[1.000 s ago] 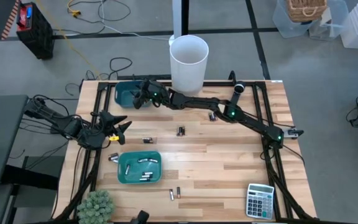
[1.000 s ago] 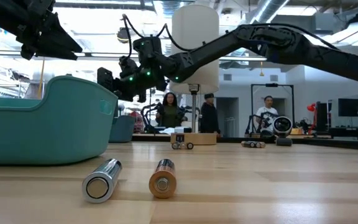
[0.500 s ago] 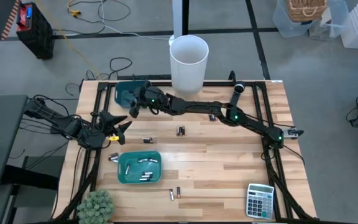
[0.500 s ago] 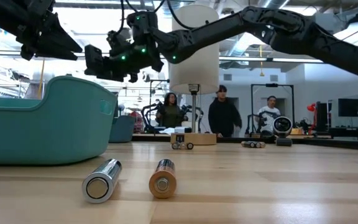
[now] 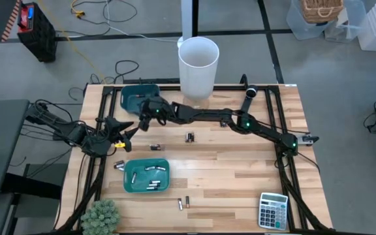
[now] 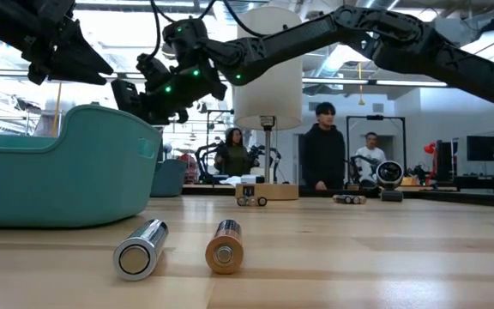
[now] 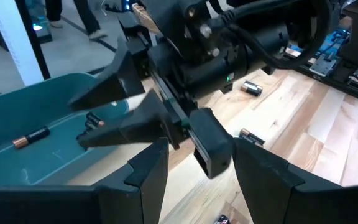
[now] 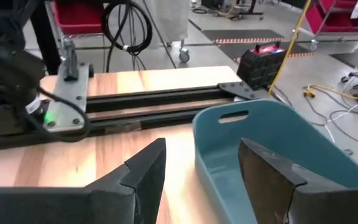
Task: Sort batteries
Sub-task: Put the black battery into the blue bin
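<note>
The right gripper (image 5: 146, 112) has swung back off the far teal bin (image 5: 130, 98), fingers spread and empty, so that drop looks done, while loose batteries (image 5: 154, 147) wait just beyond it and the left gripper (image 5: 124, 132) hovers open nearby.

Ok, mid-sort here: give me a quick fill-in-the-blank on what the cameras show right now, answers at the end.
1. The right gripper hangs beside the far teal bin, fingers apart, holding ____.
2. The near teal bin holds several ____.
3. At the table's front right corner sits a ____.
4. At the table's far edge stands a tall white ____.

Missing words: nothing; batteries; calculator; lamp
</note>
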Motion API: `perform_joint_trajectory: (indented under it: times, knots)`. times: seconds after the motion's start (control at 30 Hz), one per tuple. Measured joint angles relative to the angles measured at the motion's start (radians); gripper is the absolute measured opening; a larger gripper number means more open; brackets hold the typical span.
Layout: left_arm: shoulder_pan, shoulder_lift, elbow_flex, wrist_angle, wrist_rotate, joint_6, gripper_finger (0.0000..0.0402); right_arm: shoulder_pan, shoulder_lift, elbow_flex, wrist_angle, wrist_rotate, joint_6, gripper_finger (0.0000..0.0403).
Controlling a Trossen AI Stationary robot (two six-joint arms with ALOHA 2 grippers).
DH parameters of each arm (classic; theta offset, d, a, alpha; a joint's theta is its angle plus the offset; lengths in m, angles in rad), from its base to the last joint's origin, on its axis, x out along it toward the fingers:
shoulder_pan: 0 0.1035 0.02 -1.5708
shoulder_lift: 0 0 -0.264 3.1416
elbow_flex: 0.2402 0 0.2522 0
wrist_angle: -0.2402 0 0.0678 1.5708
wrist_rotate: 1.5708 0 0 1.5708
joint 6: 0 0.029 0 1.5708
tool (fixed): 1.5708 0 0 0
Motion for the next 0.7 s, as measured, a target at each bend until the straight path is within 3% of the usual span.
perform_joint_trajectory:
  times: [0.3, 0.7]
  knots:
    - [0.000, 0.000, 0.000, -0.019, 0.010, -0.024, 0.0173, 0.003, 0.000, 0.000, -0.056, -0.017, 0.011, 0.0214]
    - [0.000, 0.000, 0.000, -0.021, 0.011, -0.024, 0.0173, 0.037, -0.036, -0.001, -0.320, -0.211, -0.063, 0.0214]
